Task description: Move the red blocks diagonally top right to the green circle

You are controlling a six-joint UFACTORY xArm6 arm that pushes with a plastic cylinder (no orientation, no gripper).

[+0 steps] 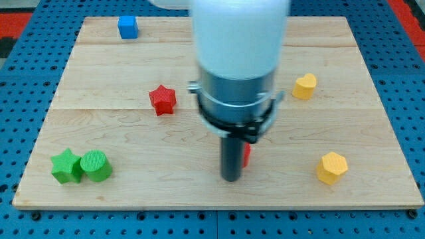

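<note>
A red star block (162,99) lies left of the board's middle. A second red block (247,154) shows only as a sliver behind my rod, so its shape cannot be made out. The green circle block (96,166) stands at the view's lower left, touching a green star block (66,166) on its left. My tip (230,178) rests on the board just left of the hidden red block, touching or nearly touching it. The arm's large white and grey body covers the middle of the board.
A blue cube (127,27) sits near the view's top left. A yellow heart block (305,86) lies at the right. A yellow hexagon block (331,167) lies at the lower right. The wooden board (372,133) rests on a blue pegboard.
</note>
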